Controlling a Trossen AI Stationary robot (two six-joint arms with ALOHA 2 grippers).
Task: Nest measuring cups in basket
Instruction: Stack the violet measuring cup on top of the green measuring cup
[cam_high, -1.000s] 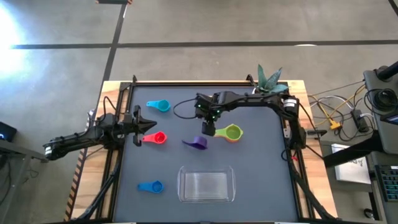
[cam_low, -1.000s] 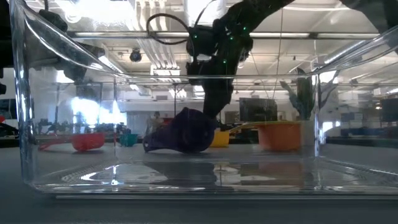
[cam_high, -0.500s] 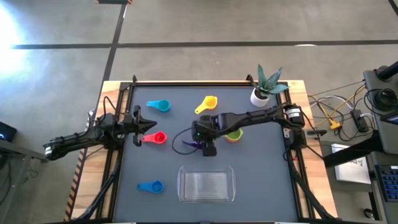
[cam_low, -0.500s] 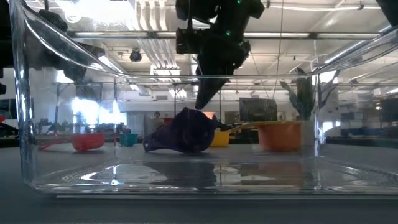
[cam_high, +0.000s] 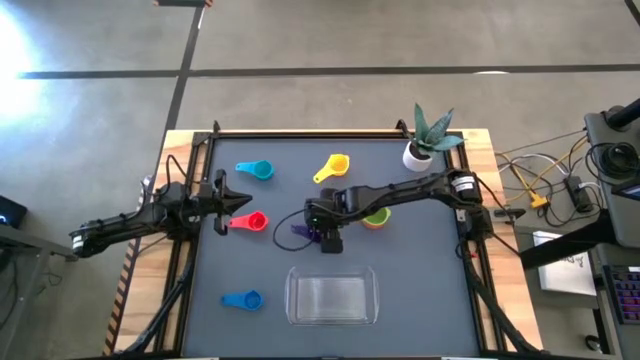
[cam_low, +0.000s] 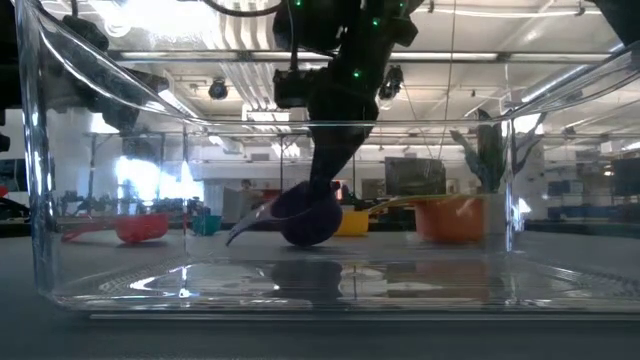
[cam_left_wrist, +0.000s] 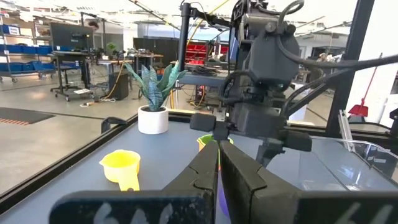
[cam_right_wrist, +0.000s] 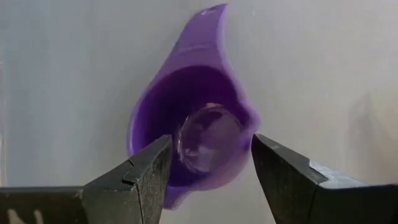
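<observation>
Right gripper (cam_right_wrist: 208, 168) spread open, fingers straddling purple cup (cam_right_wrist: 196, 134) on the mat. Left gripper (cam_left_wrist: 219, 163) closed, empty, well apart.

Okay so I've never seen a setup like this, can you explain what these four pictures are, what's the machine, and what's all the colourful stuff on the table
It is a robot with two dark arms at a table. One picture looks straight down, one looks level across the table through the clear basket, and two come from cameras on the wrists.

The colourful things are measuring cups: light blue, yellow, red, blue, and green sitting in an orange one. A potted plant stands at a far corner.

The right end effector is over the purple cup, fingers open on either side, not yet gripping. The left end effector waits shut at the table's left edge beside the red cup.
</observation>
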